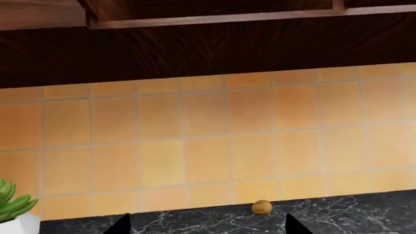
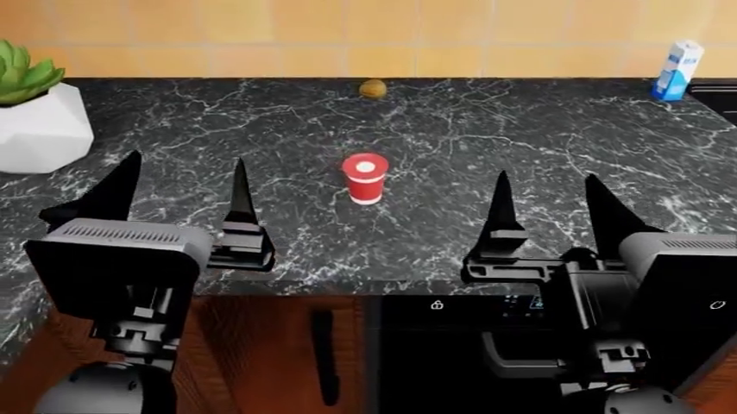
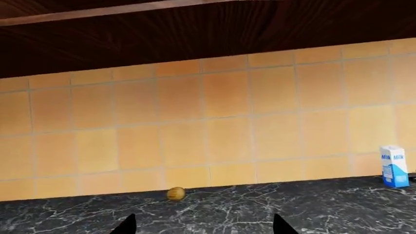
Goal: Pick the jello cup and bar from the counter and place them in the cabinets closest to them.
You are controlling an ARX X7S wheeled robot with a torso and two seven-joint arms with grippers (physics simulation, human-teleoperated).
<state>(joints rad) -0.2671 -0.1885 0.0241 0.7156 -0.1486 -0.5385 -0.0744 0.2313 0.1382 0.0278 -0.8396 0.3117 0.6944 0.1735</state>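
The jello cup (image 2: 365,178), red with a white-centred lid, stands upright in the middle of the black marble counter (image 2: 461,138). My left gripper (image 2: 185,185) is open and empty at the counter's front left, apart from the cup. My right gripper (image 2: 551,203) is open and empty at the front right. Only the fingertips (image 1: 122,225) show in the left wrist view, and only the fingertips (image 3: 126,225) in the right wrist view. The bar is not in view. Dark wood upper cabinets (image 1: 215,14) hang above the tiled wall.
A small brown round object (image 2: 372,88) lies at the counter's back by the wall. A blue-and-white milk carton (image 2: 676,71) stands at the back right. A potted succulent in a white pot (image 2: 40,121) stands at the left. Lower cabinets (image 2: 299,345) are below the counter's front edge.
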